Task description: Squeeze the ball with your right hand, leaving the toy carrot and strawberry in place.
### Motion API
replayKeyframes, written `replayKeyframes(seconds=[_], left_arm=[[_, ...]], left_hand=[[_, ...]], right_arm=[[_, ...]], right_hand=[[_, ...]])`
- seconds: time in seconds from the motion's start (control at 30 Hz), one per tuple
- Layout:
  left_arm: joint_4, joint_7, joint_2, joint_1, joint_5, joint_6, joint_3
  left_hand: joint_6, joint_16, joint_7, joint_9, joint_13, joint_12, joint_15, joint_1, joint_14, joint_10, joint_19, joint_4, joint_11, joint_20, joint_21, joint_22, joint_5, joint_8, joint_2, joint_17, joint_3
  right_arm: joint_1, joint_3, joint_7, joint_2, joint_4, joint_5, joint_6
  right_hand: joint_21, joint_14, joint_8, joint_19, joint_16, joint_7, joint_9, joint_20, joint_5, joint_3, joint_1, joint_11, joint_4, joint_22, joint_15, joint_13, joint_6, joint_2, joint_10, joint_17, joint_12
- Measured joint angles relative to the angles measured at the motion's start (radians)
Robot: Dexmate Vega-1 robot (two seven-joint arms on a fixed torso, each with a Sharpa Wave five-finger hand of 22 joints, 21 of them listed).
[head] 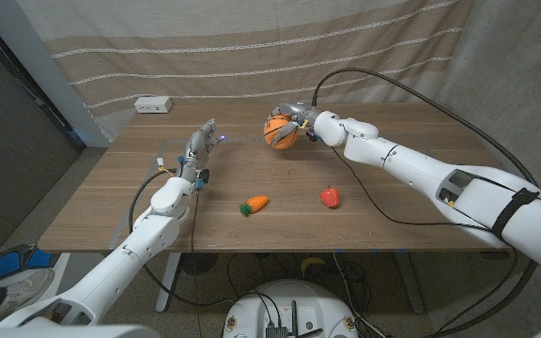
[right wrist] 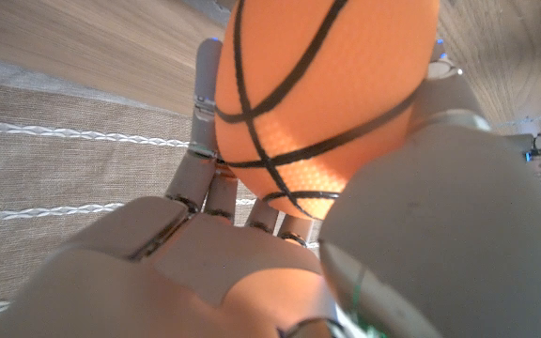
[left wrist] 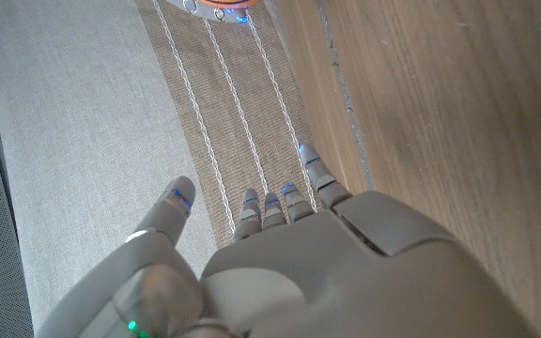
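Gripping the orange, black-lined rubber basketball (head: pixel 279 132) above the wooden surface (head: pixel 393 202), the right hand (head: pixel 294 122) squeezes; the left hand (head: pixel 198 150) is open, empty.

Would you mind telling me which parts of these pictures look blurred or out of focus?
Right wrist view: the right hand nearest the lens is soft, the ball it grips sharper. Left wrist view: the left hand is slightly soft, the table grain clear. Head view: evenly sharp.

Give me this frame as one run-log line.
right robot hand: grips orange black-lined rubber ball | left robot hand: holds nothing | orange toy carrot, red toy strawberry: on wooden table, untouched
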Motion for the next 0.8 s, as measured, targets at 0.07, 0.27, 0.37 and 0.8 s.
replayKeyframes(seconds=[0.07, 0.27, 0.37, 0.8], left_arm=[[-0.004, 0.001, 0.001, 0.002, 0.000, 0.000, -0.001], [-0.009, 0.001, 0.004, 0.006, 0.001, -0.001, -0.002], [-0.009, 0.001, 0.004, 0.006, 0.001, -0.001, -0.002], [-0.013, -0.005, 0.008, 0.007, 0.002, -0.004, -0.004]], left_hand=[[0.000, 0.000, 0.000, 0.000, 0.000, 0.000, 0.000, 0.000, 0.000, 0.000, 0.000, 0.000, 0.000, 0.000, 0.000, 0.000, 0.000, 0.000, 0.000, 0.000, 0.000], [0.000, 0.000, 0.000, 0.000, 0.000, 0.000, 0.000, 0.000, 0.000, 0.000, 0.000, -0.001, 0.000, 0.000, -0.004, 0.000, 0.000, 0.000, 0.000, 0.000, 0.001], [0.000, 0.000, 0.000, 0.000, 0.000, 0.000, 0.000, 0.000, 0.000, 0.000, 0.000, -0.004, 0.000, 0.000, -0.004, 0.000, 0.000, 0.000, 0.000, 0.000, 0.004], [0.000, 0.000, 0.000, 0.000, 0.000, 0.000, 0.000, -0.004, 0.000, 0.000, 0.000, -0.004, 0.000, 0.000, -0.008, 0.000, 0.000, 0.000, -0.004, 0.000, 0.004]], right_arm=[[-0.012, 0.017, -0.002, -0.012, -0.028, 0.005, -0.017], [-0.038, 0.051, -0.002, -0.036, -0.090, 0.019, -0.053], [-0.049, 0.068, -0.002, -0.047, -0.115, 0.019, -0.053], [-0.092, 0.136, 0.020, -0.089, -0.211, 0.092, -0.122]], right_hand=[[0.000, 0.000, 0.000, 0.000, 0.000, 0.000, 0.000, 0.000, 0.000, 0.000, 0.000, 0.000, 0.000, -0.002, 0.000, 0.001, 0.000, 0.000, 0.000, 0.000, 0.000], [0.004, 0.000, -0.002, 0.000, -0.008, 0.000, 0.000, 0.000, 0.007, 0.000, 0.000, 0.000, 0.000, -0.008, 0.000, 0.005, 0.000, 0.000, 0.000, -0.002, -0.001], [0.008, 0.000, -0.003, 0.000, -0.008, 0.000, 0.000, 0.000, 0.008, 0.000, 0.000, 0.000, 0.000, -0.009, 0.000, 0.009, 0.000, 0.000, 0.000, -0.002, -0.004], [0.011, 0.000, -0.011, 0.000, -0.008, 0.000, -0.001, 0.000, 0.008, -0.006, 0.000, 0.007, 0.002, -0.022, 0.000, 0.016, 0.000, 0.000, 0.007, -0.002, -0.012]])
